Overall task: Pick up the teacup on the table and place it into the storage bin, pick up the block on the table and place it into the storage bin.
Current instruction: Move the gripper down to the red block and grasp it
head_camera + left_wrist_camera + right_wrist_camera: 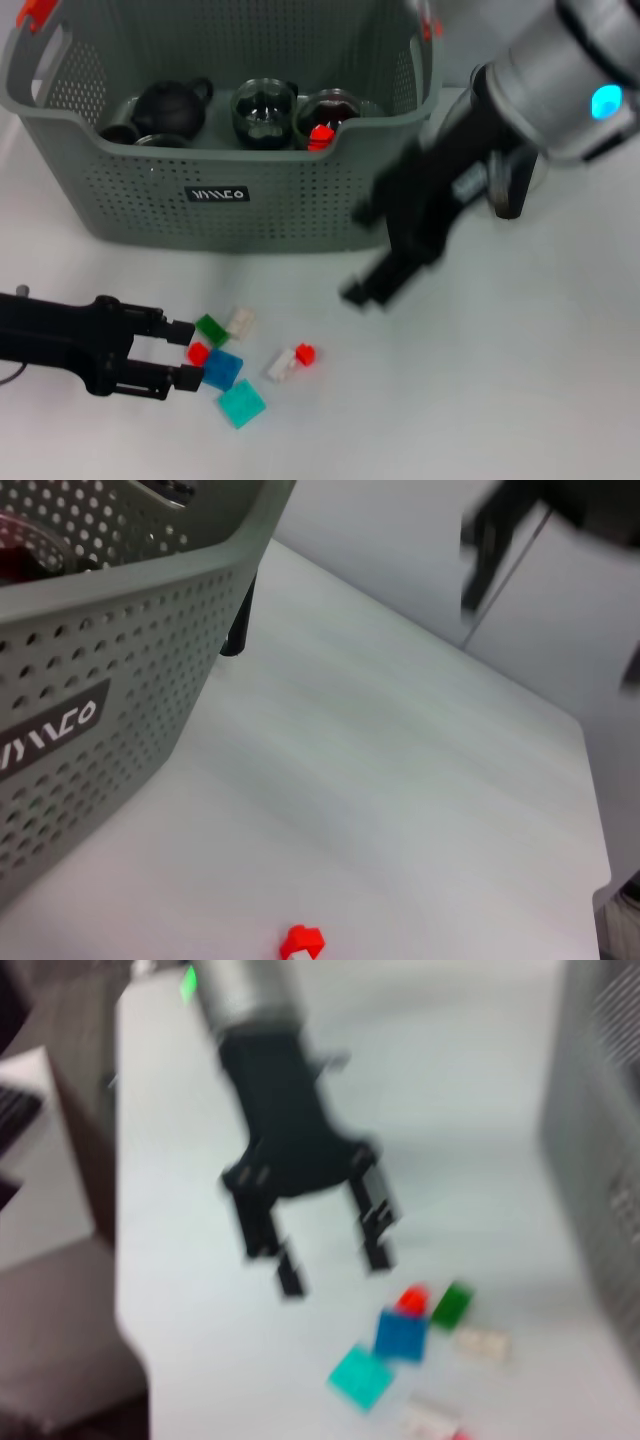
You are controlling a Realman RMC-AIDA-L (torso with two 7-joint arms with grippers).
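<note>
The grey-green storage bin (230, 205) stands at the back, also in the left wrist view (110, 620). Inside it sit two glass teacups (265, 112) (330, 115) and a dark teapot (172, 105); no teacup shows on the table. Loose blocks lie in front: green (211, 329), small red (198, 352), blue (222, 369), teal (242, 403), white (241, 320), and a white-and-red piece (293, 360). My left gripper (188, 354) lies low at the front left, open, its tips at the small red block (412, 1300) and the blue block (401, 1334). My right gripper (365, 285) hangs in the air right of the bin's front.
A black upright object (510, 190) stands on the table right of the bin, behind the right arm. The table's far edge (590, 780) shows in the left wrist view. White tabletop lies to the right of the blocks.
</note>
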